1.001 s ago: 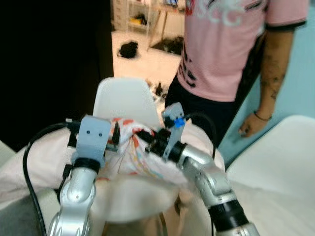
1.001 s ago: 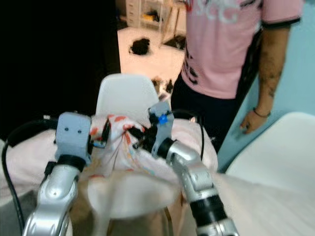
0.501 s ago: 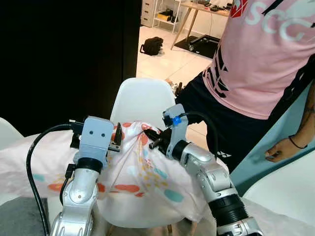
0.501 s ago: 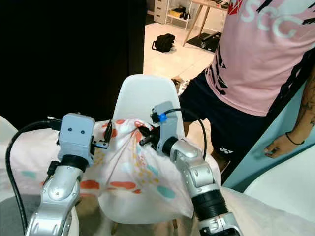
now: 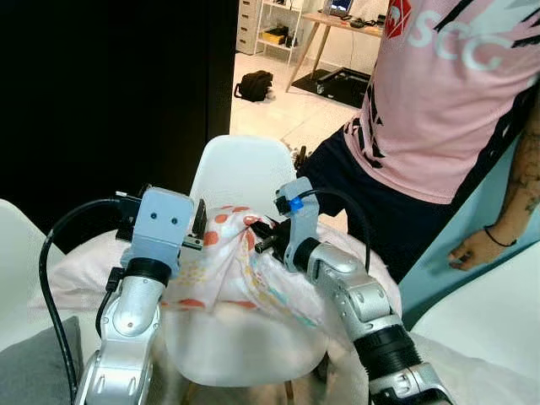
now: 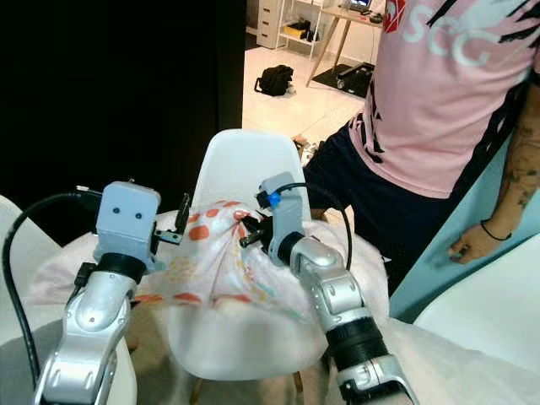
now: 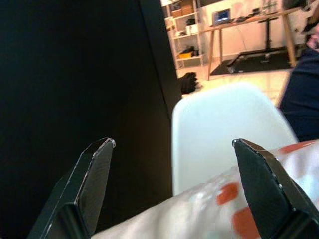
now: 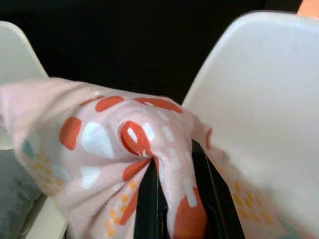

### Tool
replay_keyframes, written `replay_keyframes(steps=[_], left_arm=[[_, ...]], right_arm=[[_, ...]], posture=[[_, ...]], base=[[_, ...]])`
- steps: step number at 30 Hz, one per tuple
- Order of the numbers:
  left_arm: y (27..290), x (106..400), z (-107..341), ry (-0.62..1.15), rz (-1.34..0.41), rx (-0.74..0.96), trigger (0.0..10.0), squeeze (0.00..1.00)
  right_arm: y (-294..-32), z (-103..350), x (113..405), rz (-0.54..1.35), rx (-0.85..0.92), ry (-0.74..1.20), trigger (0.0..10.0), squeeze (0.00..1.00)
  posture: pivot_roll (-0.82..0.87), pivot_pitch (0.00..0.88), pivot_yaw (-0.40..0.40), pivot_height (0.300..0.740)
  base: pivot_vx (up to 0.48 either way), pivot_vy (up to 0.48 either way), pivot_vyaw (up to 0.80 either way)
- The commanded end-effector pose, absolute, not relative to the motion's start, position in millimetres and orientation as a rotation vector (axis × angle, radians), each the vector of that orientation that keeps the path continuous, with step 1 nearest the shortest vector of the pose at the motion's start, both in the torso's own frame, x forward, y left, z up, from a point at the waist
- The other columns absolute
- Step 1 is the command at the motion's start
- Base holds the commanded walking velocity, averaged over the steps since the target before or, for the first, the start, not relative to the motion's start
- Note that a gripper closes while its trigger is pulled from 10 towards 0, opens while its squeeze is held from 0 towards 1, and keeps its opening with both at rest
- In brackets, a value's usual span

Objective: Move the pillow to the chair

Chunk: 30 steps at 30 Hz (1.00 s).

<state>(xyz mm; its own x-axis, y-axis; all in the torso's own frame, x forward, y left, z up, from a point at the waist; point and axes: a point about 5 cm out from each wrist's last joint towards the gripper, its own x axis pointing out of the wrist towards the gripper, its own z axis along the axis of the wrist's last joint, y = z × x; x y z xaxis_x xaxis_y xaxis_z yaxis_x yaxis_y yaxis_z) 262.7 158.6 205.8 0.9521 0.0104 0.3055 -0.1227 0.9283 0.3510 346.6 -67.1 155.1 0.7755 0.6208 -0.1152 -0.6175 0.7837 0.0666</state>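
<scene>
One pillow [image 5: 232,270], pale pink with orange, white and teal spots, hung from the right end effector above the seat of the white chair [image 5: 240,173], its upper edge bunched into a peak in front of the chair back. The right end effector [image 5: 263,236] was clenched on that peak: in the right wrist view its black fingers [image 8: 149,199] pinched a fold of the fabric between them. The right arm reached forward and inward from the lower right, elbow bent, wrist angled toward the chair back. The left end effector [image 6: 182,221] was released, with its fingers [image 7: 92,181] spread wide apart just above the pillow's left edge; no fabric lay between them. The left arm rose nearly straight up from the lower left, a black cable looping from its wrist.

Beside the chair on the right stood a person [image 5: 439,110] in a pink shirt and dark shorts, one hand [image 5: 472,249] hanging down. Behind the chair was a dark wall, with a pale tiled floor [image 5: 270,114] beyond it carrying a black bag [image 5: 254,85] and a wooden desk [image 5: 337,21].
</scene>
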Motion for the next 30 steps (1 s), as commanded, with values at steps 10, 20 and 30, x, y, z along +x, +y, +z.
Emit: replay_keyframes(steps=[10, 20, 30], left_arm=[[191.5, 256.7, 185.6, -0.194, 0.153, 0.421, 10.0, 0.00], [204.6, 249.0, 189.2, -0.186, 0.184, 0.444, 10.0, 0.00], [212.5, 237.0, 183.7, -0.147, 0.202, 0.445, 10.0, 0.00]], right_arm=[[-83.5, 165.0, 368.5, 0.589, 0.031, 0.068, 10.0, 0.00], [-67.3, 181.9, 386.7, 0.620, 0.042, 0.043, 10.0, 0.00], [-68.1, 160.0, 388.1, 0.603, -0.228, 0.179, 10.0, 0.00]], posture=[[0.14, 0.000, -0.107, 0.613], [0.17, 0.000, -0.118, 0.578], [0.18, 0.000, -0.123, 0.538]], base=[[0.000, 0.000, 0.00], [0.000, 0.000, 0.00], [0.000, 0.000, 0.00]])
